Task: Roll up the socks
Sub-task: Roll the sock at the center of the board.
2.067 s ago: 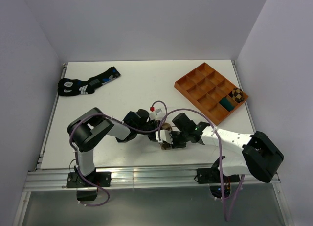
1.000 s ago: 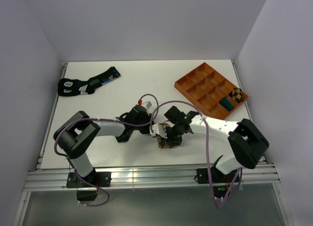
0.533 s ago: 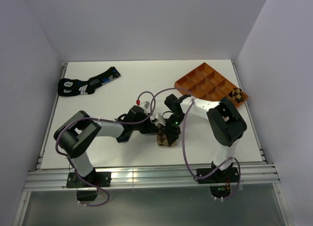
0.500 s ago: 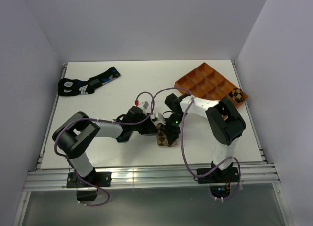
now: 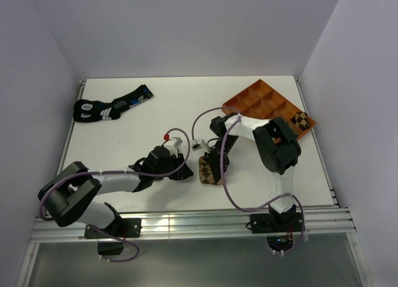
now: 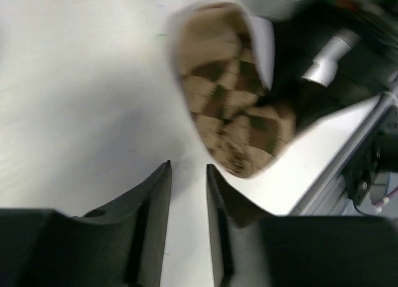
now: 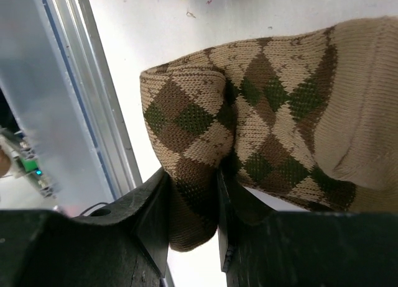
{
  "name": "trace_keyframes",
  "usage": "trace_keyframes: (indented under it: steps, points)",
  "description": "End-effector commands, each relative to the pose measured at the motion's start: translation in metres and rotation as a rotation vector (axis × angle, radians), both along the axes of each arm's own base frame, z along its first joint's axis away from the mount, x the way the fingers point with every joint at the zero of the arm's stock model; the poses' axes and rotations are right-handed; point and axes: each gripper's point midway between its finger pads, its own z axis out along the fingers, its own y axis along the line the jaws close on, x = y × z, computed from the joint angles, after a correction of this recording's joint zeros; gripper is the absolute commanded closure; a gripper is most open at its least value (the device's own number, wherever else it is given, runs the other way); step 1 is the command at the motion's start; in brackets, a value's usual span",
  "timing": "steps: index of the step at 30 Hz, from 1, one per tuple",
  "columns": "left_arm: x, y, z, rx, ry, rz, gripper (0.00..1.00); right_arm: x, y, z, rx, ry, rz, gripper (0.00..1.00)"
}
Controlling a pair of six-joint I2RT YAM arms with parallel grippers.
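The tan sock with brown argyle diamonds [image 5: 207, 173] lies bundled into a roll near the table's front middle; it also fills the right wrist view [image 7: 273, 113]. My right gripper [image 5: 215, 166] reaches down onto it, and its jaws [image 7: 193, 218] are shut on a fold of the sock at the roll's end. My left gripper [image 5: 185, 169] sits just left of the roll, not touching it. Its jaws [image 6: 186, 168] stand a little apart over bare table, with the sock [image 6: 233, 100] ahead of them.
An orange compartment tray [image 5: 249, 107] stands at the back right, with a checked roll [image 5: 301, 119] and a dark teal roll [image 5: 287, 131] in its near cells. Black socks with blue and white markings [image 5: 111, 105] lie at the back left. The table's metal front rail [image 5: 186, 222] runs close in front of the roll.
The left gripper has let go of the sock, opened slightly and drawn back to the left. The right gripper has turned in place over the roll, still gripping it.
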Motion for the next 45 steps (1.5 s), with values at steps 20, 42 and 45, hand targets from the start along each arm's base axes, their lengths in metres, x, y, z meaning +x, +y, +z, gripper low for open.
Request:
trace_keyframes:
  steps: [20, 42, 45]
  points:
    - [-0.003, -0.077, 0.034, 0.177, -0.427, -0.341, 0.53, 0.015, -0.016, -0.019, -0.161, 0.079, 0.083, 0.79]
    - [-0.049, -0.071, -0.030, 0.066, -0.191, -0.389, 0.65, 0.020, -0.006, -0.020, -0.152, 0.092, 0.028, 0.74]
    - [-0.056, -0.065, -0.040, 0.049, -0.145, -0.368, 0.84, 0.022, -0.004, -0.020, -0.145, 0.069, 0.013, 0.71]
